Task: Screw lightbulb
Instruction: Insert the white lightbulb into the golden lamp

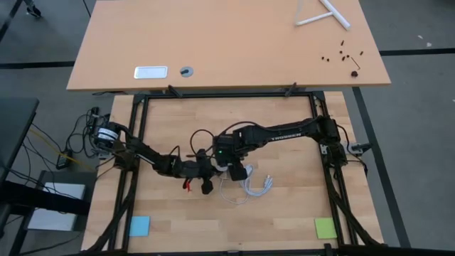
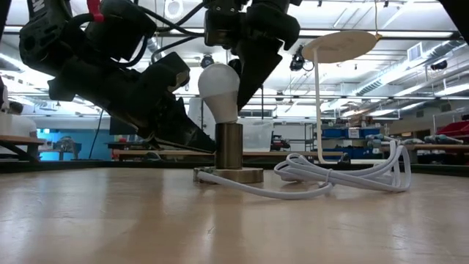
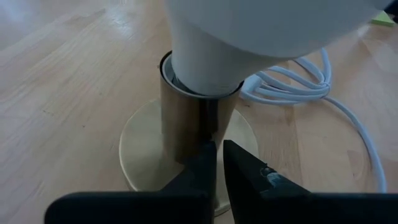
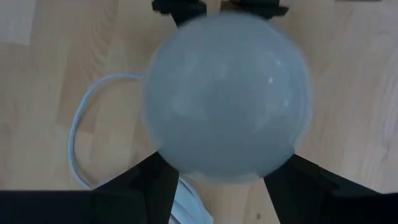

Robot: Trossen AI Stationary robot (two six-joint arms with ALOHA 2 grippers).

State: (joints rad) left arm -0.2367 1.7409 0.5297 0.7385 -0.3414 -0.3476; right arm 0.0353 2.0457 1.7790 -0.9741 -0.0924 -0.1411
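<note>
A white lightbulb [image 4: 227, 96] fills the view directly below my right gripper [image 4: 227, 177], upright in its socket [image 2: 229, 145] on the worktop [image 2: 110, 220]; my fingers straddle it, contact unclear. My left gripper [image 3: 219, 163], clenched, meets the socket.

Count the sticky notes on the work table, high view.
2. A blue sticky note sits near the front-left corner of the work table; a green sticky note sits near the front-right corner. Others could be hidden under the arms.

Two dark jointed arms are seen. White lettering is printed along the right arm [image 1: 284, 134], black cables loop above its wrist, and a red tab marks the left arm [image 1: 153, 158].
</note>
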